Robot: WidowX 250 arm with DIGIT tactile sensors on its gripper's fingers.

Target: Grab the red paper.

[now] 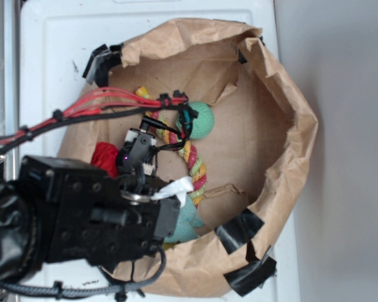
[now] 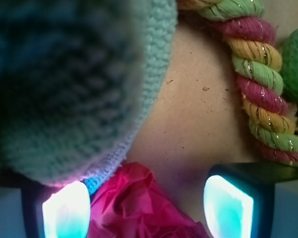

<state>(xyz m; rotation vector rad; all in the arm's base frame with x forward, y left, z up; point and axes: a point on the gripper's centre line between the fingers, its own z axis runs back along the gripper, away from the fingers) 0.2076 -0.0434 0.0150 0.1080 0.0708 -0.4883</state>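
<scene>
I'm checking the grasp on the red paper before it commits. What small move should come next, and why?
Probably close the gripper: its jaws stand open with the red paper between them, nearer one side. The teal cloth overlaps that side and may get pinched.

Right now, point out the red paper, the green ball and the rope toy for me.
red paper point(image 2: 139, 203): wrist view, on its crumpled top folds.
green ball point(image 1: 200, 119): exterior view, on the ball's middle.
rope toy point(image 2: 256, 67): wrist view, on a yellow twisted strand.

Red paper point(image 2: 139, 206): bright crimson. Knitted cloth point(image 2: 69, 89): teal. Rope toy point(image 2: 258, 74): twisted red, yellow, green strands. Ball point(image 1: 198, 119): green. Paper bag point(image 1: 264, 138): brown. Tape point(image 1: 239, 229): black. Fingertips point(image 2: 227, 206): glowing cyan.
</scene>
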